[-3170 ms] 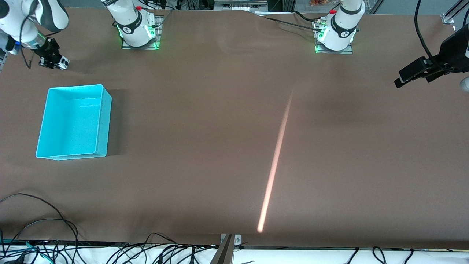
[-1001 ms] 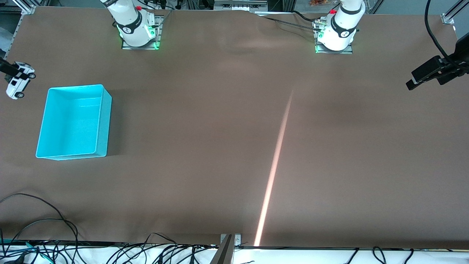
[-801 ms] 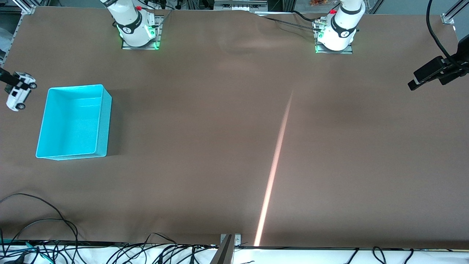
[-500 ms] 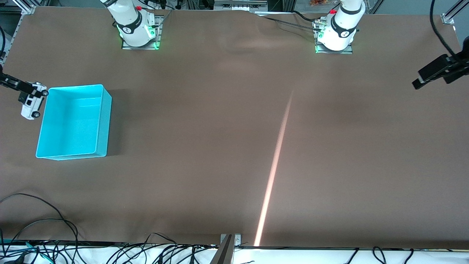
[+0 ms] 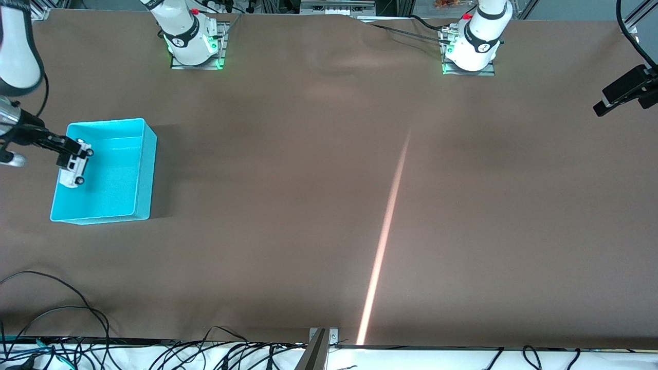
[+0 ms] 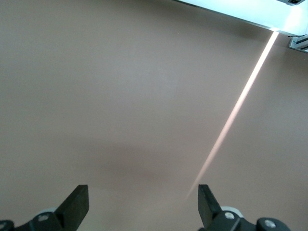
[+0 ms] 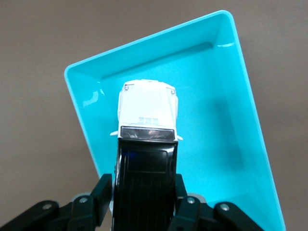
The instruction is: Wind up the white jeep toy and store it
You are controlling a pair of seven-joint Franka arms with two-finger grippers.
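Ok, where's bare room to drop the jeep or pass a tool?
The cyan bin floor is bare under the white jeep toy held by the right tool. The brown table is bare from the bin to the open left tool.

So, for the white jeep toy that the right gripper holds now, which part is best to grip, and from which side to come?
Probably as now: the right gripper holds the white jeep toy across its flat body sides at the black-roofed end, coming from above, over the cyan bin. Those sides are parallel, so the fingers sit flat. The left gripper waits, open.
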